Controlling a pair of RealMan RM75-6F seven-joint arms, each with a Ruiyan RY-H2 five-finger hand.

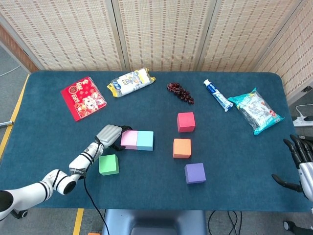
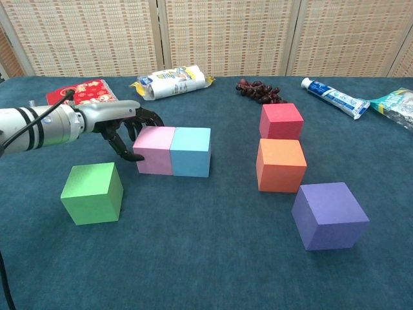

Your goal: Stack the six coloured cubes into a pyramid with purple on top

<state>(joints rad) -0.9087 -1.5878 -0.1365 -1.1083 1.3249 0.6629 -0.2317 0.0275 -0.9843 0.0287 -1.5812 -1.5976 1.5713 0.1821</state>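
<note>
Touching pink cube with left hand, fingers curled, holding nothing | pink-blue cube row runs left-right

open cloth between cyan cube and orange cube, green cube near left hand

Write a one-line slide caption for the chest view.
Left hand touches the pink cube, flush against the blue cube; four cubes lie apart.
</note>
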